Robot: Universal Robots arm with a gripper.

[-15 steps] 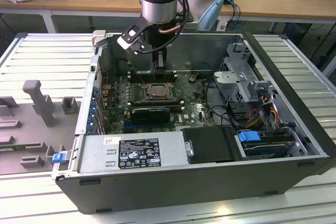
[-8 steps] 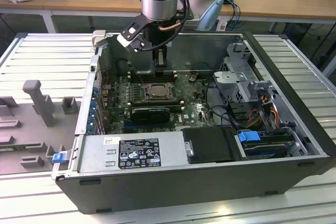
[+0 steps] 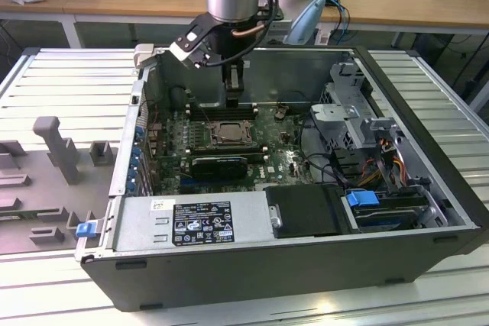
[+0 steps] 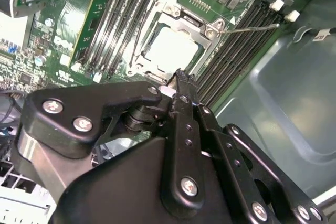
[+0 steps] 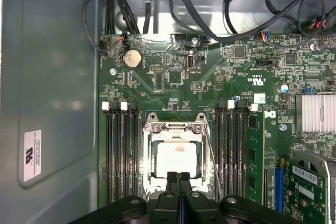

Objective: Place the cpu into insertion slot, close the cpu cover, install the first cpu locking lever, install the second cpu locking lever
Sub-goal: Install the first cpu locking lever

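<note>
The claw is clenched on nothing, its tips just above the cpu, which lies framed by the cover. Dropping lower could scratch that face or snag the loose lever alongside. Memory slots crowd both sides, so free room looks to be upward.

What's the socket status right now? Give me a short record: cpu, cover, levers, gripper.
cpu: seated in the insertion slot, pale face showing
cpu cover: down, framing the chip
lever: one thin rod angles away from the socket's side, seemingly unlatched
gripper: fingers together, holding nothing, tips at the socket's edge
memory slots: flank the socket on both sides
</note>
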